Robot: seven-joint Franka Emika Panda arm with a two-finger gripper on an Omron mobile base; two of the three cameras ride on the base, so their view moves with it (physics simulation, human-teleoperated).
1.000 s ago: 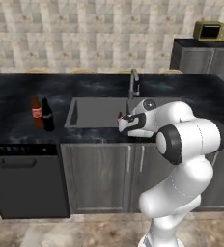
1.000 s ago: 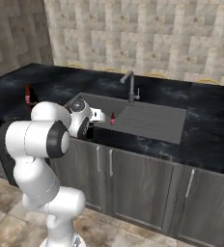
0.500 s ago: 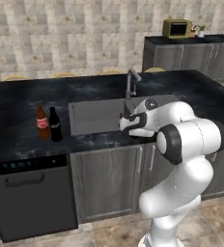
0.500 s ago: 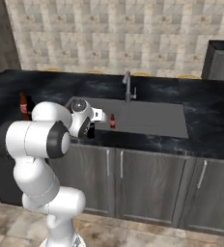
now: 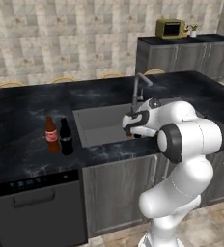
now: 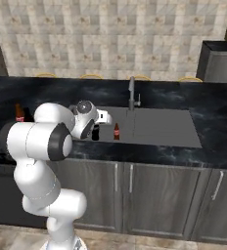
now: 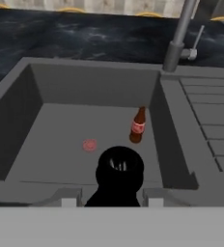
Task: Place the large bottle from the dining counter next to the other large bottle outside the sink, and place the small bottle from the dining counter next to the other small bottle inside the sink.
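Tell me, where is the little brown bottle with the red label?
The little brown bottle stands upright inside the sink, near its right wall below the faucet in the hand view.

I am looking over a black marbled counter (image 5: 27, 159) with a grey sink (image 7: 36, 91) sunk into it. To the left of the sink, 2 bottles are standing upright on the stone: a tall brown bottle (image 5: 51, 135) with a red label, and a tall black bottle (image 5: 65, 137) just beside it, on the side nearer the sink. Inside the sink, 1 small brown bottle (image 7: 138, 125) is standing upright close to the right wall, with a reddish drain (image 7: 90, 144) lying apart from it on the floor. A faucet (image 7: 179, 36) is rising behind the sink's right corner, and a ribbed draining board (image 7: 205, 111) is running along the sink's right.
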